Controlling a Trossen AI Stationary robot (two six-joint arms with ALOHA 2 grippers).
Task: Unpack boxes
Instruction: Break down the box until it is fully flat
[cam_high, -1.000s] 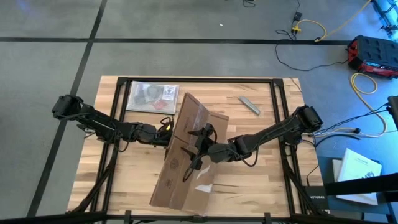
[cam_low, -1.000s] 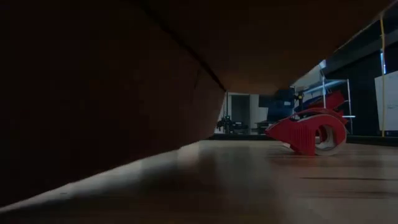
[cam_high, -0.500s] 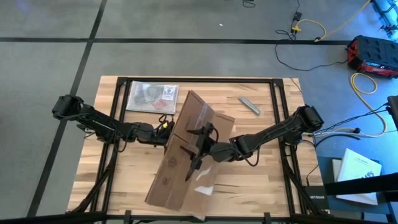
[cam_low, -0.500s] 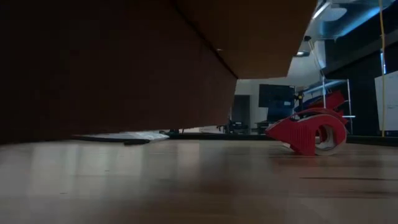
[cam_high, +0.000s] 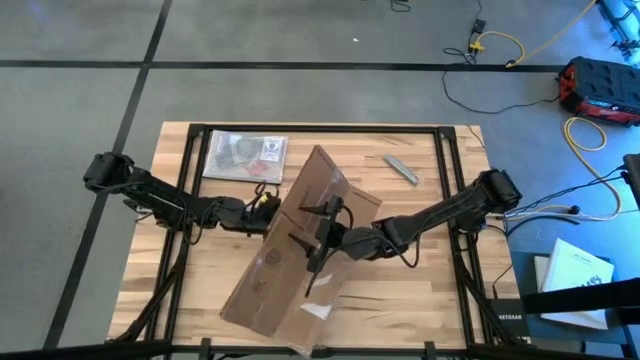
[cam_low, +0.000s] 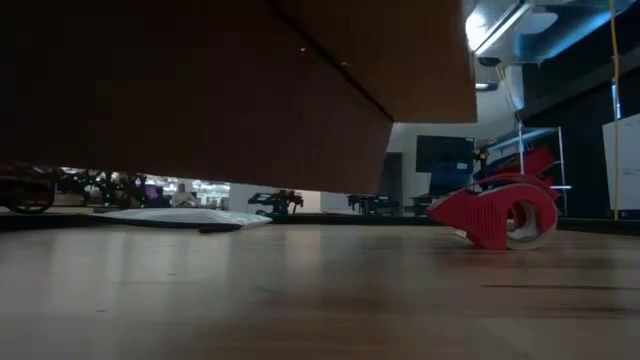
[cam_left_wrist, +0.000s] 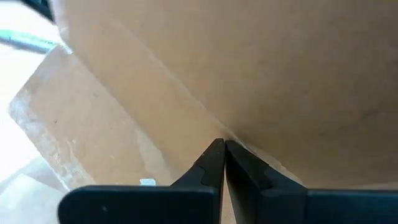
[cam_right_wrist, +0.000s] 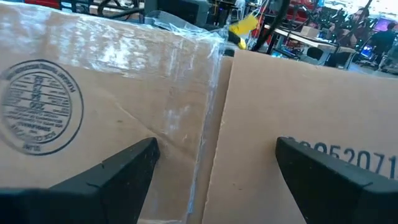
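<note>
**Box tipped up mid-table, both arms on it**

So we've got the brown cardboard box (cam_high: 285, 265) sitting diagonally across the middle of the table (cam_high: 430, 300), and in the low view its underside (cam_low: 200, 90) is clearly lifted off the wood at the near end.

The left gripper (cam_left_wrist: 222, 146) has its fingers pressed together, tip right up against the box's side near a taped seam. We can't see anything pinched between them.

The right gripper (cam_right_wrist: 214, 165) is above the box's top face with fingers (cam_right_wrist: 124, 168) spread wide, straddling the taped seam between the flaps; nothing is held.

Off to the side we spot a red tape dispenser (cam_low: 497, 215), and a clear plastic bag (cam_high: 245, 155) near the far edge.
</note>
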